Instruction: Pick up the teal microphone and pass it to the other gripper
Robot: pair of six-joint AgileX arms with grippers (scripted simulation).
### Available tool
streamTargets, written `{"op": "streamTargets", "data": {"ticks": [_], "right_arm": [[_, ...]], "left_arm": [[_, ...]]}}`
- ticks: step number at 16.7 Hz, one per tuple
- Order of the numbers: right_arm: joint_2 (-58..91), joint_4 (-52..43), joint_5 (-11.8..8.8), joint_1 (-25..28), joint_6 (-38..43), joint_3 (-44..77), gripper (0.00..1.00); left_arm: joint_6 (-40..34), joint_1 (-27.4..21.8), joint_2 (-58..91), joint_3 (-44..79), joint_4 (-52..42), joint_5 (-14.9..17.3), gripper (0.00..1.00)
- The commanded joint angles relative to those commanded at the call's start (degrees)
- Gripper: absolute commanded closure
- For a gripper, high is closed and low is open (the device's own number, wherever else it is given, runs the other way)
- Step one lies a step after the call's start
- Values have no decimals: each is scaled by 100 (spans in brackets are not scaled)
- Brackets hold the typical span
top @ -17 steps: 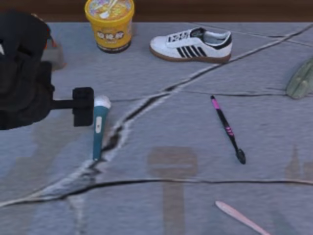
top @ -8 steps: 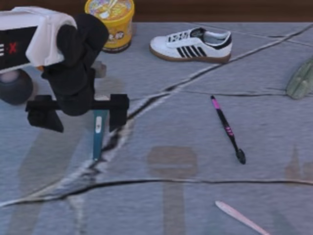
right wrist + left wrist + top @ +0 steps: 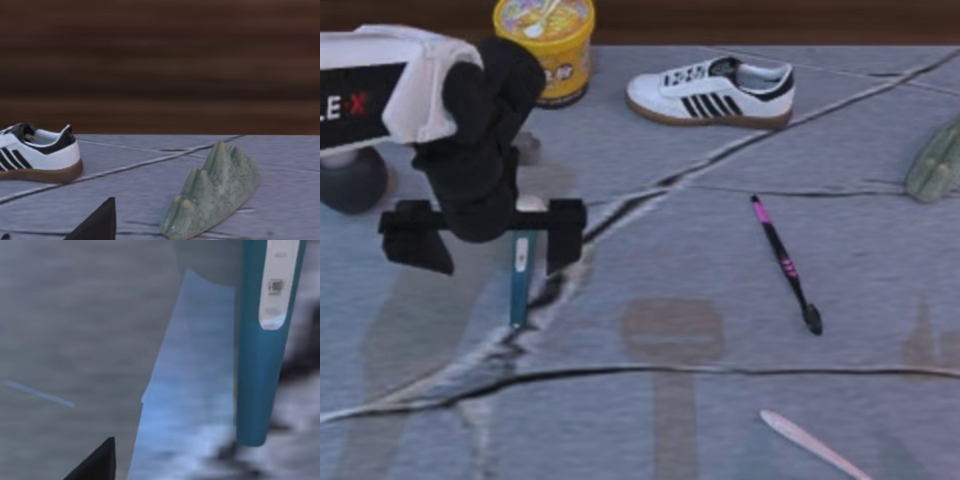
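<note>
The teal microphone (image 3: 521, 275) lies flat on the grey table at left of centre, with its whitish head (image 3: 530, 204) pointing to the back and half hidden under my left arm. My left gripper (image 3: 490, 238) hangs right over it, open wide, one finger on each side of the handle and not touching it. The left wrist view shows the teal handle (image 3: 260, 365) with its white switch strip, plus one dark fingertip (image 3: 100, 462). My right gripper (image 3: 160, 236), the other gripper, is outside the top view; only one of its fingertips (image 3: 102, 222) shows, in the right wrist view.
A yellow noodle tub (image 3: 544, 45) and a white sneaker (image 3: 712, 92) stand at the back. A black-and-pink toothbrush (image 3: 786, 264) lies right of centre, a pink stick (image 3: 815, 445) near the front edge, and a green rock-like piece (image 3: 935, 160) at the far right.
My left arm swung in from the left and turned, so its open fingers now straddle the microphone. The microphone has not moved.
</note>
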Motion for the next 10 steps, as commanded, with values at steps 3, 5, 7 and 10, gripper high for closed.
{"op": "streamTargets", "data": {"ticks": [3, 5, 7, 10], "right_arm": [[0, 0, 0, 0, 0, 0, 0], [0, 0, 0, 0, 0, 0, 0], [0, 0, 0, 0, 0, 0, 0], [0, 0, 0, 0, 0, 0, 0]], "left_arm": [[22, 11, 398, -247, 671, 4, 0], [36, 23, 699, -442, 1192, 7, 0], [49, 31, 947, -595, 1581, 10, 0], [54, 35, 1058, -658, 1731, 12, 0]]}}
